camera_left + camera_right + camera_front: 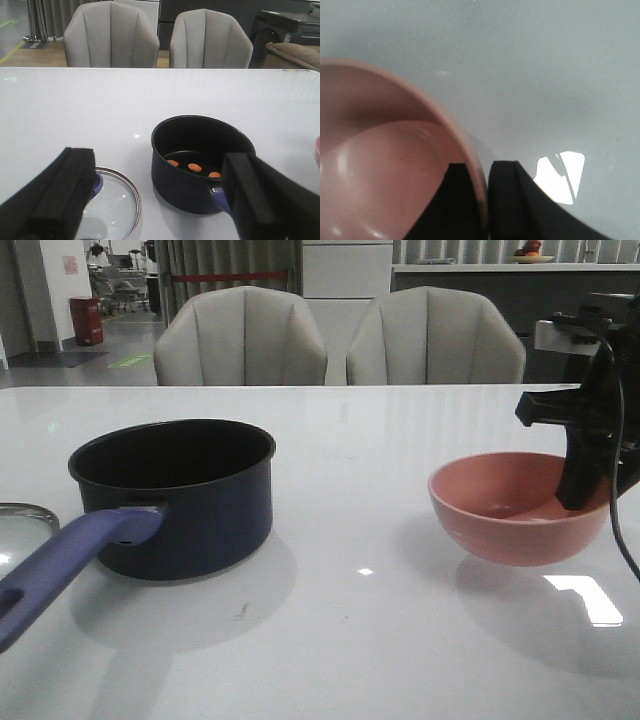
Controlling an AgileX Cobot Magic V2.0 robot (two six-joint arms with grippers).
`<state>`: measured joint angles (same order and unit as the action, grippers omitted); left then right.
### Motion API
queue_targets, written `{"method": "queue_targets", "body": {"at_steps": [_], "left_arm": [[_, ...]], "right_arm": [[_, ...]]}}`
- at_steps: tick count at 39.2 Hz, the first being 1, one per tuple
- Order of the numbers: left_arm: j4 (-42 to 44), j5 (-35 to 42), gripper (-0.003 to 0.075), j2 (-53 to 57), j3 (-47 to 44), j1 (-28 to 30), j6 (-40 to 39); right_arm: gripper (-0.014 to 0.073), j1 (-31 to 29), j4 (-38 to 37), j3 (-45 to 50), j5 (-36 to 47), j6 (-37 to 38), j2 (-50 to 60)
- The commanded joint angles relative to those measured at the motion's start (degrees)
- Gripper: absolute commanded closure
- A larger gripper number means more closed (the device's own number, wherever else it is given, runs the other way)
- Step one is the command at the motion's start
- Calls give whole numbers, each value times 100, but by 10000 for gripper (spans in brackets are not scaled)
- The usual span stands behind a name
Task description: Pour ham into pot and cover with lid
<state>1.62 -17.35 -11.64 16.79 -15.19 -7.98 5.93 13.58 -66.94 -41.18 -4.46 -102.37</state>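
Your right gripper (481, 200) was clamped on the bowl's (500, 515) rim, one finger inside and one outside, holding it just above the table (380, 640). Your left gripper (160, 200) was spread wide, holding nothing, above the lid (117, 205) and the pot (200, 150). The ham (194, 167) lay as three orange bits on the pot's floor. The lid lay flat just beside the pot, which stood uncovered.

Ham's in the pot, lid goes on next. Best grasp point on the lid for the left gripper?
Grip the blue-purple knob at the centre of the lid, coming straight down from above. The lid lies flat on the table beside the pot, so the rim gives no purchase; the raised knob does. The left gripper is open.
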Motion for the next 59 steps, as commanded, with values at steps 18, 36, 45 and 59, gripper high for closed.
{"method": "queue_targets", "body": {"at_steps": [18, 36, 45, 59], "left_arm": [[-4, 492, 157, -104, 162, -43, -7], [-4, 457, 157, -104, 162, -43, -7], [-4, 469, 157, -104, 162, -43, -7], [-4, 557, 157, -104, 162, -43, -7]], "right_arm": [[131, -30, -249, -139, 174, -489, 627], [131, 428, -240, 912, 1190, -780, 3356], [131, 849, -159, 2273, 2233, -774, 5002], [131, 988, -92, 4230, 2988, -774, 7972]]}}
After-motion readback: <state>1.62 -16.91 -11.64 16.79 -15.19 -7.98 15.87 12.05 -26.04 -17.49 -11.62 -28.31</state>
